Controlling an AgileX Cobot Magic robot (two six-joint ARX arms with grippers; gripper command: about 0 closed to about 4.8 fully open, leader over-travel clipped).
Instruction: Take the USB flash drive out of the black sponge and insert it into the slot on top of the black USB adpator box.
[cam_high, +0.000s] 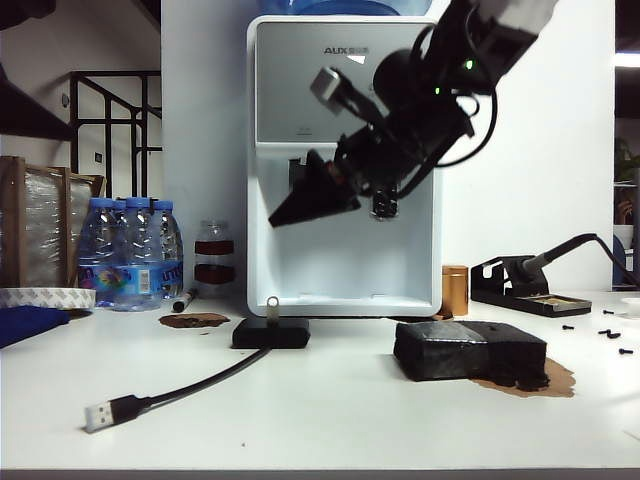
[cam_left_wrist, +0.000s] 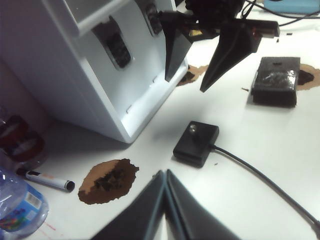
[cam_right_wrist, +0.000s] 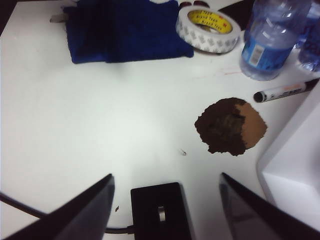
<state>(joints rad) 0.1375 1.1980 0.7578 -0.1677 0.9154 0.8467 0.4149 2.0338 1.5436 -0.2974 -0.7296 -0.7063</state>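
USB flash drive stands in the slot on the black USB adpator box on my table. My right gripper hangs above, wide open, empty. My left gripper looks closed, empty. I think I just back away.

We see a brightly lit scene under even overhead light, and the white table glares almost to blank in the right wrist view. Soft, short shadows sit under the black sponge and the black USB adpator box. The exterior view is slightly soft, with a washed-out strip light at its right edge. In the left wrist view the left gripper is blurred and the near bottle smears out of focus.
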